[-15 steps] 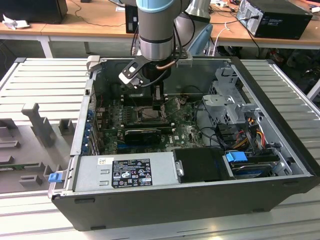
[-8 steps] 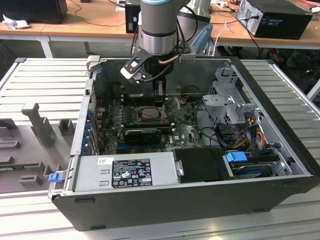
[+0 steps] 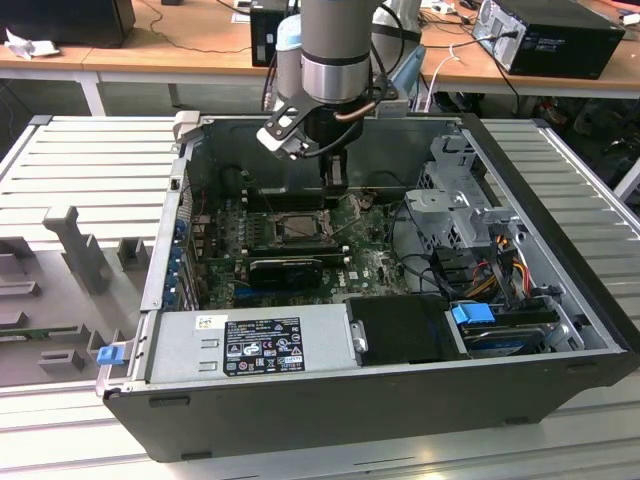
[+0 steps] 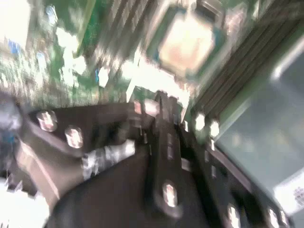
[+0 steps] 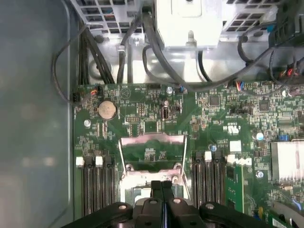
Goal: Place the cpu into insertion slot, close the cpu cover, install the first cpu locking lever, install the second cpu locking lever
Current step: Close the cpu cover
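Item 1 — gripper (image 3: 335,186): I see it hanging low inside the case (image 3: 350,410), over the board (image 5: 142,109) and just to the exterior view's right of the slot (image 3: 277,229). In the first wrist view its two fingers (image 5: 153,190) are pressed together, a narrow pair with nothing visible between them.

Item 2 — cpu (image 4: 187,40): in the second wrist view I make out a pale tan square, blurred, lying inside the slot's frame and apart from the gripper.

Item 3 — cover (image 5: 152,139): a silvery frame that looks swung up off the slot, with green board showing through its window. The fingertips sit at one edge of it; I cannot tell whether they touch.

Item 4, other parts: a coin cell (image 5: 107,109) beyond the cover, memory slots (image 5: 95,185) on both sides of the slot, and a grey power supply (image 3: 250,345) along the case's front wall in the exterior view.
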You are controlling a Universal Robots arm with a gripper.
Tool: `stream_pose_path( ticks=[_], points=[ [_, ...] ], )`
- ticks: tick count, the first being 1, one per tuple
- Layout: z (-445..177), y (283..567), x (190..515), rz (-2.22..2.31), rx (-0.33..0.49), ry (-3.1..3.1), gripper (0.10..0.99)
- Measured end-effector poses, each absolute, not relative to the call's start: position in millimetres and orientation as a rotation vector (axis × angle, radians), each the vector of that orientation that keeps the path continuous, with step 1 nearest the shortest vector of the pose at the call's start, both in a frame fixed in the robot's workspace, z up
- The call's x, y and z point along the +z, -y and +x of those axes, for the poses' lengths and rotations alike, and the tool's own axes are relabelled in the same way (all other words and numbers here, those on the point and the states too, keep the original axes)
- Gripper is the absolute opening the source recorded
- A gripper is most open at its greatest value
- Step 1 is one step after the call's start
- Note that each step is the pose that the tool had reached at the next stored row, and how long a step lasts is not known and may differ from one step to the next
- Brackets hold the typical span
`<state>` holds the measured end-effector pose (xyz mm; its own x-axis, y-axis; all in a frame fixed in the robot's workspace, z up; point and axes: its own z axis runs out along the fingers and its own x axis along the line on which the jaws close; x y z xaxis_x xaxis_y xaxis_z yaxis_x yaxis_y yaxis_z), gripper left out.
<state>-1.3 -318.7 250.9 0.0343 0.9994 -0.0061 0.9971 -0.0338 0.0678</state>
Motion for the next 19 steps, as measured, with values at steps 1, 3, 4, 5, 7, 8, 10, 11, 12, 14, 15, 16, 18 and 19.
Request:
stream_pose_path(
  ticks=[1,3,4,5,7,8,10,11,12,14,15,16,18,19],
  points=[
    [5,319,251,2.22,0.066,-2.146,0.106],
    [12,319,252,2.22,0.065,-2.146,0.106],
    [14,319,253,2.22,0.066,-2.146,0.106],
    [15,319,255,2.22,0.066,-2.146,0.106],
    [22,318,259,2.22,0.066,-2.146,0.106],
    [26,318,259,2.221,0.066,-2.146,0.106],
    [38,318,259,2.22,0.066,-2.146,0.106],
    [42,318,259,2.22,0.066,-2.146,0.106],
    [50,318,259,2.22,0.066,-2.146,0.106],
    [61,318,259,2.219,0.066,-2.148,0.106],
    [64,318,257,2.217,0.066,-2.15,0.106],
    [64,317,256,2.215,0.066,-2.151,0.106],
    [64,317,251,2.208,0.067,-2.16,0.106],
    [64,317,250,2.205,0.066,-2.163,0.106]
  ],
)
